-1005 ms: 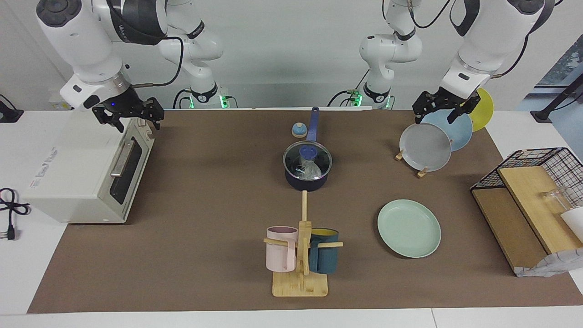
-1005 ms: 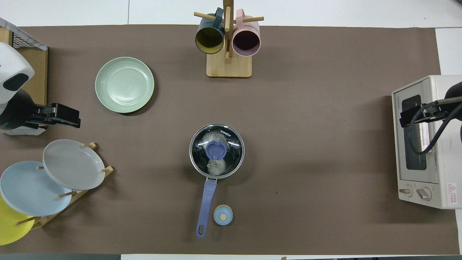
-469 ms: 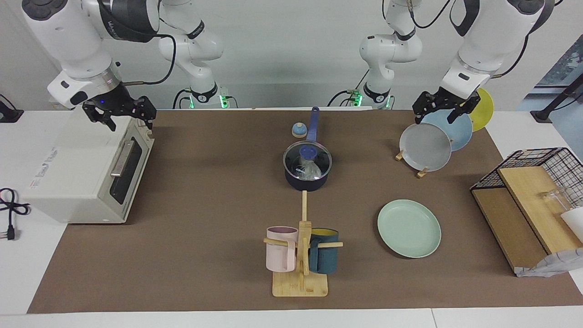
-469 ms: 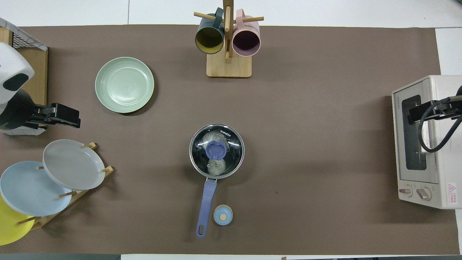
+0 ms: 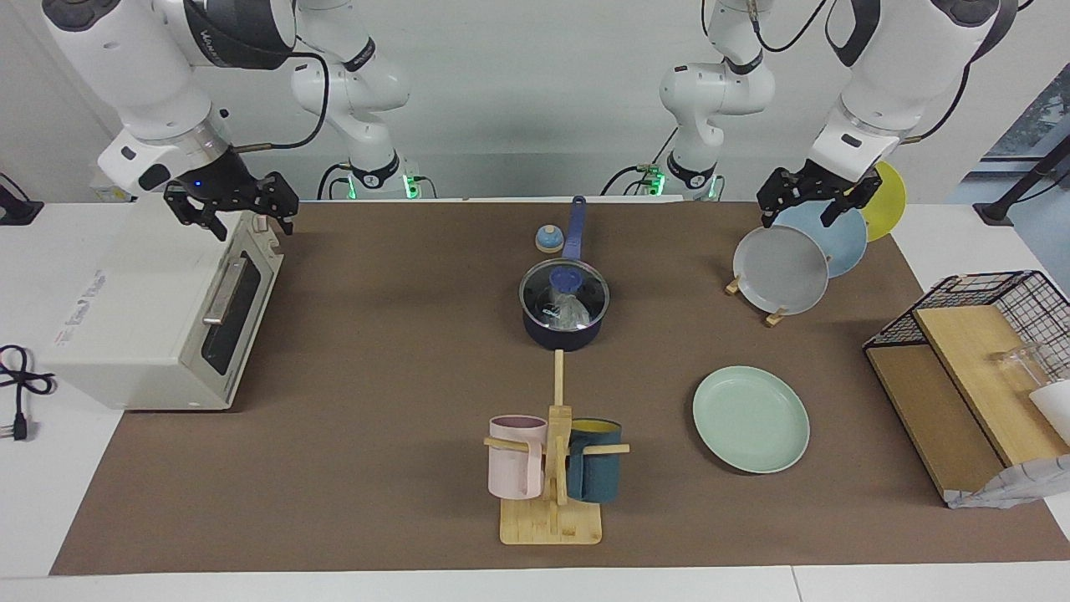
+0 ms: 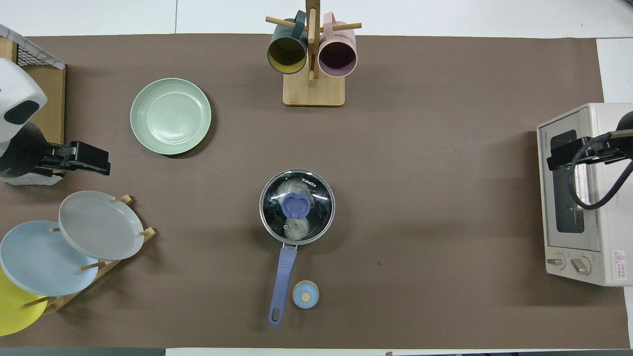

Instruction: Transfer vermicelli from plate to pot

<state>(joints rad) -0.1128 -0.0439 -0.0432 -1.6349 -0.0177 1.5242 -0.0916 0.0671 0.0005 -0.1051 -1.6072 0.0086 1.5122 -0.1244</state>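
Overhead view: vermicelli (image 6: pixel 295 228) sits in the lidded pot (image 6: pixel 296 206), plate (image 6: pixel 170 116) bare; transfer looks complete. Left end effector (image 5: pixel 804 197) over the plate rack and right end effector (image 5: pixel 234 205) over the toaster oven: both released; next, only parking.

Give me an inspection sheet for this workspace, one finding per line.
Surface: brown mat on a white table.
Job's things: vermicelli in the pot under a glass lid; mint plate bare.
Clutter: mug rack, plate rack, toaster oven, wire basket, small blue timer.
Grippers: left tool over the plate rack, open; right tool over the toaster oven, open.
Cables: black plug lead beside the toaster oven.
Surroundings: white wall, a window and a dark stand.
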